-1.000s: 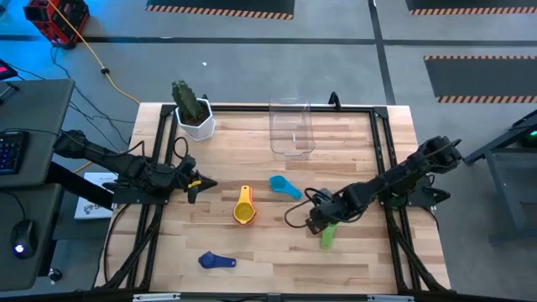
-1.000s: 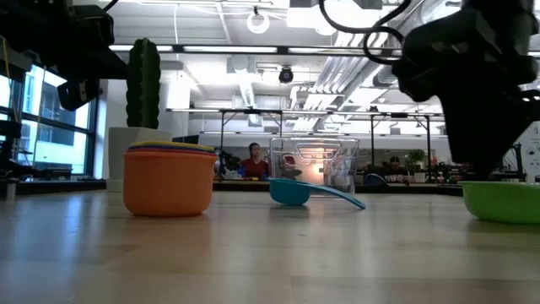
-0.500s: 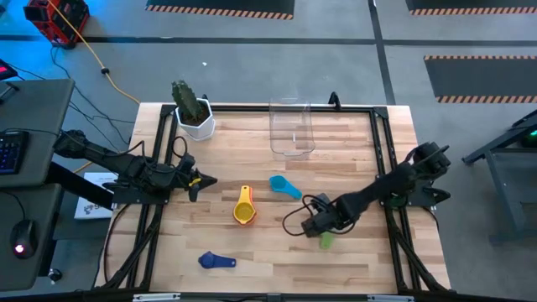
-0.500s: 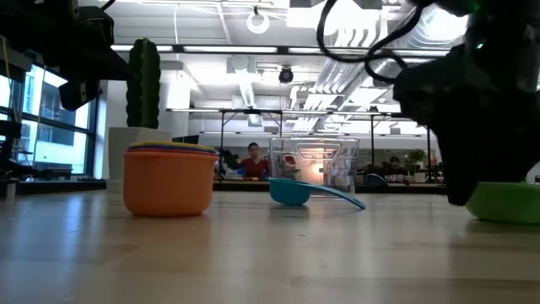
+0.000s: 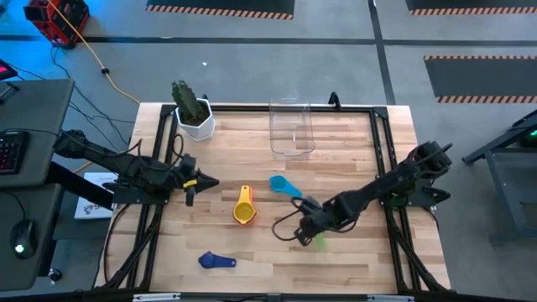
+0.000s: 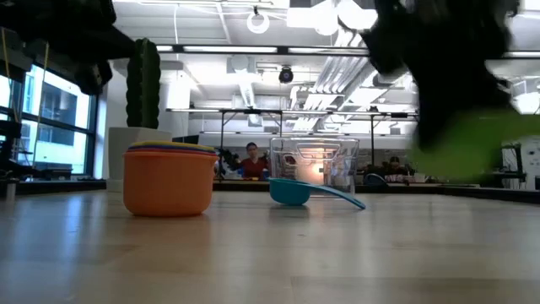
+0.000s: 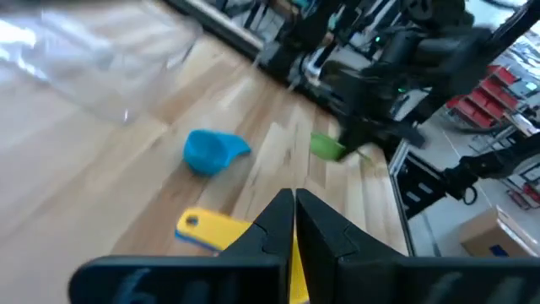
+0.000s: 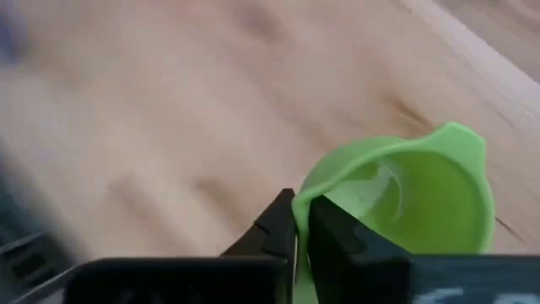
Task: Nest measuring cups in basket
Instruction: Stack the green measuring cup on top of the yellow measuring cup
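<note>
A green measuring cup [image 8: 405, 198] hangs above the table's right half, with my right gripper [image 5: 309, 236] shut on it. It shows blurred and raised in the low view [image 6: 481, 143]. A stack of cups, orange outermost [image 5: 244, 205], rests on its base at mid-table. A light blue cup [image 5: 284, 185] lies beyond it and a dark blue cup [image 5: 216, 261] near the front edge. The clear basket [image 5: 291, 127] stands at the far edge. My left gripper [image 5: 197, 183] hovers shut at the left, touching nothing. My right gripper pinches the green cup's rim [image 8: 305, 201], the wall passing between the two fingers, one inside the bowl and one outside. The fingers come slanting down from the table's right. The cup is lifted clear of the table, its opening facing the wrist camera.
A white pot with a cactus [image 5: 195, 113] stands at the far left corner. Black frame rails [image 5: 382, 159] run along the table's sides. Bare wood lies between the stack and the basket. A person [image 6: 253, 159] sits in the room far behind.
My right gripper has shut on the green cup's rim, then gone up and toward the table's left edge, lifting the cup off the wood. My left gripper has rolled slightly in place.
</note>
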Tool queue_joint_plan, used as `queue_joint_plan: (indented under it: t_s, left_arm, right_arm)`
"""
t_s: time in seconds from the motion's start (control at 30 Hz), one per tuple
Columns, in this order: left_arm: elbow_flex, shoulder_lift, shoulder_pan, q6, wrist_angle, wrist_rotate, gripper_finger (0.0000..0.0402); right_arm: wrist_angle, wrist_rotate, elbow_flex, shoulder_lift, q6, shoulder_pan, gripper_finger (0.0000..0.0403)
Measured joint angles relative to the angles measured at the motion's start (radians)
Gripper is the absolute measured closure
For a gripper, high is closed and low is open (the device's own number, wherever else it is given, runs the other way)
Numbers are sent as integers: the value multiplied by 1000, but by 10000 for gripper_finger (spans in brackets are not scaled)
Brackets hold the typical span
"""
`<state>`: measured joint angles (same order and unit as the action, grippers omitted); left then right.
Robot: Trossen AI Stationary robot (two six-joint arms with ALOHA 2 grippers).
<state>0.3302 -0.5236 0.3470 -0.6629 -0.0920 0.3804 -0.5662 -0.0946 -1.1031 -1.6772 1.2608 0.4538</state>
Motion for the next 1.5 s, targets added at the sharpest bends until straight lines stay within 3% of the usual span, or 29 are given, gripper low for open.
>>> queue_joint_plan:
  t_s: [0.27, 0.4, 0.53, 0.8, 1.07, 1.5]
  left_arm:
    - [1, 0, 0, 133, 102, 26, 371]
    - [1, 0, 0, 144, 129, 26, 369]
    - [1, 1, 0, 140, 192, 26, 369]
    - [1, 1, 0, 194, 406, 37, 369]
    - [1, 1, 0, 247, 483, 126, 369]
    - [1, 1, 0, 230, 487, 132, 369]
  right_arm:
    - [54, 160, -319, -115, -717, -103, 399]
    - [-150, 185, -590, -284, -1045, -168, 400]
    - [-335, 145, -855, -460, -1352, -215, 400]
    - [-570, 129, -1249, -740, -1770, -252, 401]
    - [-600, 95, -1173, -744, -2183, -235, 399]
    - [-565, 75, -1173, -745, -2339, -237, 397]
